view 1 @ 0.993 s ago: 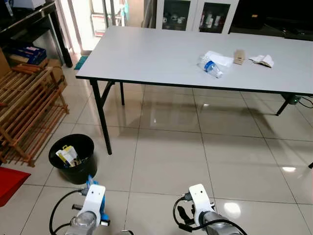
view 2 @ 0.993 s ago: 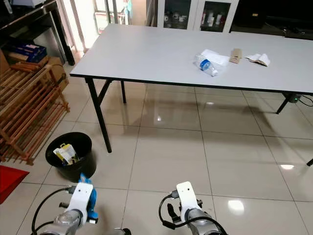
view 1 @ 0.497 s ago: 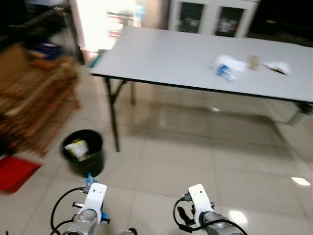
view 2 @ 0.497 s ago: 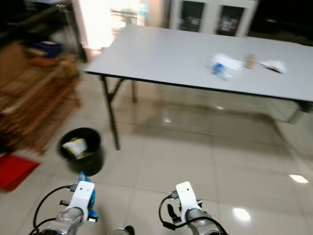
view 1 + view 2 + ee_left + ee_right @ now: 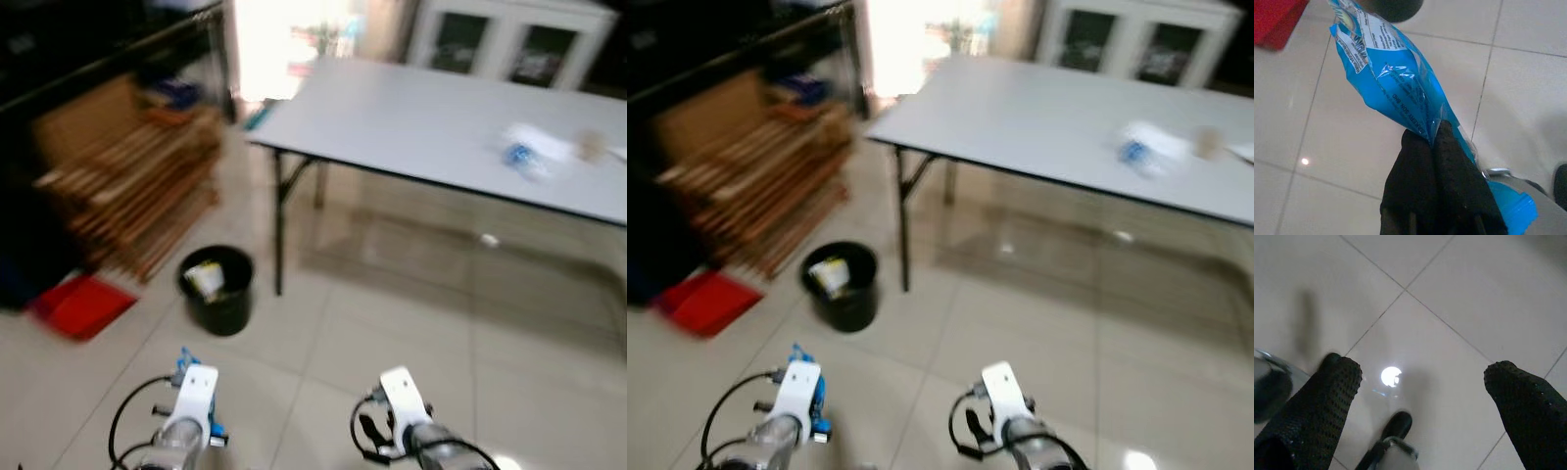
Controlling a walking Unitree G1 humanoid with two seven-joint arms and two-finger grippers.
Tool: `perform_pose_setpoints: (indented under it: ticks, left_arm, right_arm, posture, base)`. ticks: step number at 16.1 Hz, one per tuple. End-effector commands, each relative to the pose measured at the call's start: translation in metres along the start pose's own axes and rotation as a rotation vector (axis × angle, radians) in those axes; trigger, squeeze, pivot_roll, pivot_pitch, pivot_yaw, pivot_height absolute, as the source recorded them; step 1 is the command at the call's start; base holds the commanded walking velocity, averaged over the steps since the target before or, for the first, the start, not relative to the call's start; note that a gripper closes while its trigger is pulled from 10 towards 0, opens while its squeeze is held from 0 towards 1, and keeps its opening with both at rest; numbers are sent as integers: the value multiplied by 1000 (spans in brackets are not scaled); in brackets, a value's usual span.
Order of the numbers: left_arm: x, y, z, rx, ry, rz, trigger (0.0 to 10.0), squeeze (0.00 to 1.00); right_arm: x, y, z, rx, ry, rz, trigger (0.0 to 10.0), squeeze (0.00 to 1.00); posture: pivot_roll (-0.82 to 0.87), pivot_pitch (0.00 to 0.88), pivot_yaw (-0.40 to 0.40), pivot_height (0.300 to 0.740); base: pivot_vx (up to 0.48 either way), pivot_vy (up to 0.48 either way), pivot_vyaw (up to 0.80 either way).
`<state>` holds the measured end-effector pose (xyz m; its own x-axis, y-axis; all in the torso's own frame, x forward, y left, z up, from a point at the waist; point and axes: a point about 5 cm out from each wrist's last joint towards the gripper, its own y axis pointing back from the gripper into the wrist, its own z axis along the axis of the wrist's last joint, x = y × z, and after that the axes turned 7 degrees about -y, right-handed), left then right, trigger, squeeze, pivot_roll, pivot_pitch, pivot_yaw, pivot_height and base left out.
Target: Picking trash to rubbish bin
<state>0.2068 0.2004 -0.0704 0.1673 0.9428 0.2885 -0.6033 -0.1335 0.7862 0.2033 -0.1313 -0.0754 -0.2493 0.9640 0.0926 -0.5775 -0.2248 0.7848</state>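
Blue wrapper [image 5: 1396,93] in left claw [image 5: 1432,139]

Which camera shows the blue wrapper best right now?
The left wrist view: the blue wrapper sits sharp and close, pinched in the left gripper. The eye views give just a blurred blue bit beside that wrist.

The right gripper [image 5: 1425,396] hangs spread wide above glossy floor tiles [image 5: 1449,293].
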Motion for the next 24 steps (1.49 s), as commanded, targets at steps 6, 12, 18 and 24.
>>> perform_pose_setpoints:
  ticks: [6,12,18,24]
  left_arm:
    - [3,0,-2,5,-5,21,10000,0]
    - [3,0,-2,-1,1,25,10000,0]
    - [5,1,-4,7,-2,37,10000,0]
    - [5,0,-3,9,-12,42,10000,0]
  right_arm:
    - [1,-1,5,-12,3,13,10000,0]
    - [2,-1,4,-9,3,16,10000,0]
    - [0,-1,4,-13,-27,15,10000,0]
    - [0,0,3,-13,-42,23,10000,0]
  posture:
    - [37,17,-48,740]
    - [35,20,-48,740]
    - [35,24,-51,740]
    - [34,25,-52,740]
  base:
    - [0,0,800]
    - [0,0,800]
    - [0,0,592]
    - [431,0,0]
